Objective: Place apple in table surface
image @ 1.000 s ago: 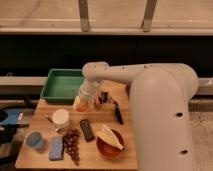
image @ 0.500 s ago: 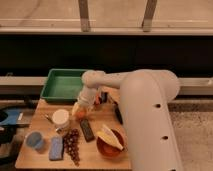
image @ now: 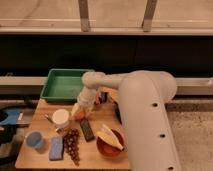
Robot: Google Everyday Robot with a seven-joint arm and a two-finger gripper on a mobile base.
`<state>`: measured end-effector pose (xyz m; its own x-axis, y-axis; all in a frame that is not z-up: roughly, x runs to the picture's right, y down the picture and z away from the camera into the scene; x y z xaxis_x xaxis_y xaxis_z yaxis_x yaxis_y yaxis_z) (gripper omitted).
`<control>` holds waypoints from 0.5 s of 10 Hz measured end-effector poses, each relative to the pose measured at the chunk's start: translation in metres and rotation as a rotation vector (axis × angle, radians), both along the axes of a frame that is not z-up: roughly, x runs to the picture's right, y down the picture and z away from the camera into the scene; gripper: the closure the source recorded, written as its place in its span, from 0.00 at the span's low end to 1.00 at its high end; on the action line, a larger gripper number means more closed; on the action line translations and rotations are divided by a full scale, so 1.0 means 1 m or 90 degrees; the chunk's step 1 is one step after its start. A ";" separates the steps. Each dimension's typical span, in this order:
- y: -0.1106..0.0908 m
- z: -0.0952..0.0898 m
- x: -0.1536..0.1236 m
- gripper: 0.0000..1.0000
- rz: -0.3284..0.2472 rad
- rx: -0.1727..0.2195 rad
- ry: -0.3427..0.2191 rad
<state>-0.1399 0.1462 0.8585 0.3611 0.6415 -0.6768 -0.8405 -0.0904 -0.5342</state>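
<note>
My tool (image: 80, 109) is low over the table (image: 100, 155) near its middle, at the apple (image: 79, 114); I cannot tell its grip.

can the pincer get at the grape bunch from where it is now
Probably yes. The pincer is low over the table surface at the apple, and the grape bunch lies just in front, with nothing lying between them.

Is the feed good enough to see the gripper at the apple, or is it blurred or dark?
Camera view: soft all over and dim, no glare; the gripper hangs low over the table surface at the apple, their edges merging in blur; background band nearly black.
</note>
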 end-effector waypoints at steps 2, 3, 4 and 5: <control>0.000 0.000 0.000 0.57 -0.004 -0.003 0.000; 0.000 0.000 0.000 0.48 -0.006 -0.002 0.001; -0.003 -0.003 0.001 0.39 -0.008 0.003 0.002; -0.004 -0.005 0.003 0.38 -0.010 0.006 0.002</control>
<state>-0.1374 0.1425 0.8539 0.3694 0.6416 -0.6722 -0.8436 -0.0719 -0.5322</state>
